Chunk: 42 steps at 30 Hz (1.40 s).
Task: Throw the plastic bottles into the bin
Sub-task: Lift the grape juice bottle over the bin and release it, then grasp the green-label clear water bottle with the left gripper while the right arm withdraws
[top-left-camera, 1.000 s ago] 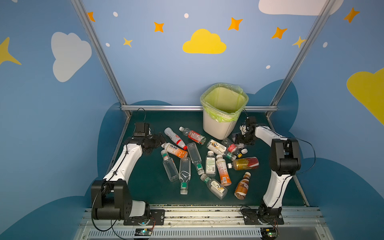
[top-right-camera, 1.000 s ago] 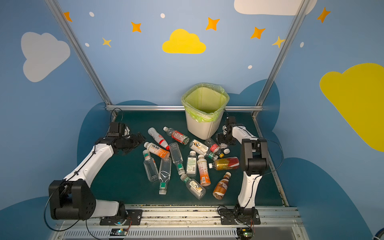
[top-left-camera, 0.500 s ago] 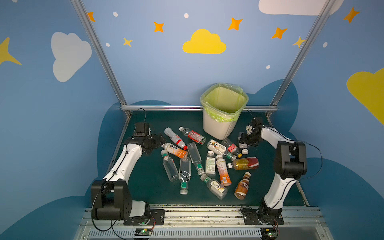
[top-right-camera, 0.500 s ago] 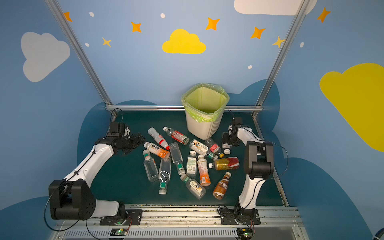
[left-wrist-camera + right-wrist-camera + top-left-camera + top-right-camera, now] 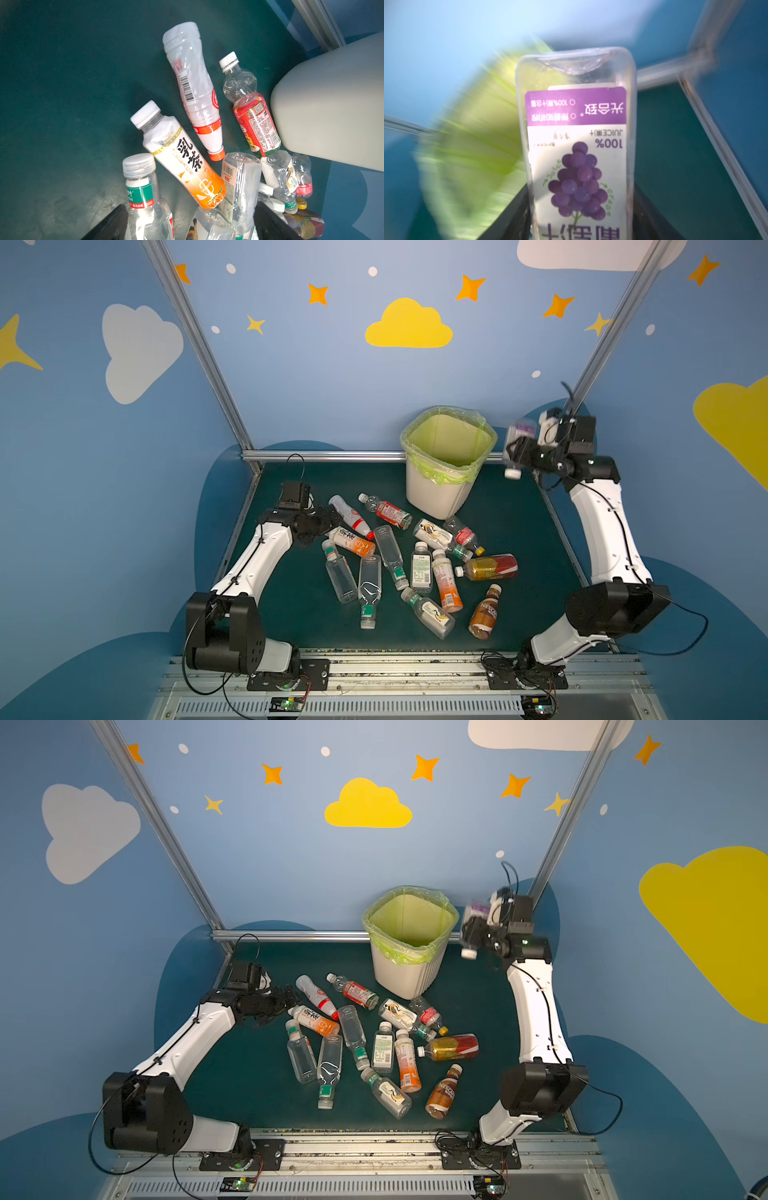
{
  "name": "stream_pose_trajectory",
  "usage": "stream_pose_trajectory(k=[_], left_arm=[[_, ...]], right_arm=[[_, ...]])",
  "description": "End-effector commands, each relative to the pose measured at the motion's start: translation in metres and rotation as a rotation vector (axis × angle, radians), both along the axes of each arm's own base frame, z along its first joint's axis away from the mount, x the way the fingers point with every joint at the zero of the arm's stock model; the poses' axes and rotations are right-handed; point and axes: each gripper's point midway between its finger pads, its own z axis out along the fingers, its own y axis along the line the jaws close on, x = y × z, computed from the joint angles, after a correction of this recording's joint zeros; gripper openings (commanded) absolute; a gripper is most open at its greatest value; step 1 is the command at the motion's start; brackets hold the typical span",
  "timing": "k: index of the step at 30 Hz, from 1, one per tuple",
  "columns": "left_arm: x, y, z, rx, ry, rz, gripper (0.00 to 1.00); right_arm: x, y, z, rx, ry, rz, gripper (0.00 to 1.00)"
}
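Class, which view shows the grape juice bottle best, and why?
Right wrist view: the grape juice bottle fills it, label legible. Both top views show it small, blurred, near the bin; left wrist view lacks it.

Booth walls [image 5: 332, 385] mid blue, on three sides. Painted on them: yellow cloud [image 5: 408, 325] centre back, white cloud [image 5: 139, 350] on the left wall, larger yellow cloud [image 5: 706, 919] on the right wall, orange stars [image 5: 318, 294], small white dots [image 5: 372, 271]. Darker blue hill shapes [image 5: 224, 489] along the wall bases. Two slanted aluminium posts [image 5: 199, 348] mark the back corners, joined low by a metal crossbar [image 5: 324, 455]. Tabletop [image 5: 291, 614] dark green, scuffed pale in the left wrist view. Slotted metal rail [image 5: 395, 668] along the front edge, vented panel [image 5: 395, 707] below it. Light even, shadows soft.
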Motion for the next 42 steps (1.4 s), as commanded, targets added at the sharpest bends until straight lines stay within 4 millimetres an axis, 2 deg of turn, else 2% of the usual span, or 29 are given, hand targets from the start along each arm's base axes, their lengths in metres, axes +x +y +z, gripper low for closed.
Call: stream_pose_trajectory(k=[1,3,5,8,10,11,15,19,22,25,29,38,42], left_arm=[[0.003,-0.007,0.007,-0.005,-0.004,-0.014,0.95],[0.002,-0.011,0.009,-0.008,-0.004,-0.022,0.95],[0.000,-0.012,0.010,-0.007,-0.004,-0.025,0.95],[-0.005,-0.012,0.010,-0.005,-0.001,-0.023,0.95],[-0.010,-0.012,0.006,-0.001,0.009,-0.016,0.93],[-0.012,-0.012,0.005,-0.005,0.010,-0.018,0.89],[-0.023,-0.014,-0.009,-0.027,0.038,0.008,0.78],[-0.033,-0.010,-0.024,-0.004,0.081,0.044,0.77],[-0.038,-0.009,-0.030,0.009,0.113,0.051,0.76],[-0.043,-0.010,-0.033,0.001,0.133,0.057,0.73],[-0.054,-0.008,-0.038,0.026,0.164,0.063,0.73],[-0.093,-0.010,-0.062,0.075,0.237,0.075,0.73],[-0.099,-0.017,-0.070,0.063,0.237,0.074,0.74]], right_arm=[[0.017,0.051,0.035,0.091,-0.038,0.154,0.82],[0.026,0.054,0.049,0.138,-0.047,0.154,0.89],[0.025,0.048,0.054,0.159,-0.046,0.130,0.90],[0.014,0.036,0.049,0.170,-0.034,0.102,0.90],[0.001,0.025,0.032,0.193,-0.029,0.071,0.90],[-0.009,0.018,0.026,0.203,-0.033,0.055,0.90],[-0.056,-0.014,-0.040,0.199,0.068,-0.033,0.88],[-0.109,-0.024,-0.104,0.110,0.205,-0.059,0.87],[-0.139,-0.027,-0.143,0.050,0.300,-0.068,0.83],[-0.162,-0.027,-0.172,0.025,0.361,-0.069,0.80],[-0.179,-0.016,-0.191,0.017,0.410,-0.033,0.79],[-0.185,0.013,-0.211,-0.001,0.474,0.062,0.80],[-0.185,0.023,-0.211,0.012,0.471,0.093,0.81]])
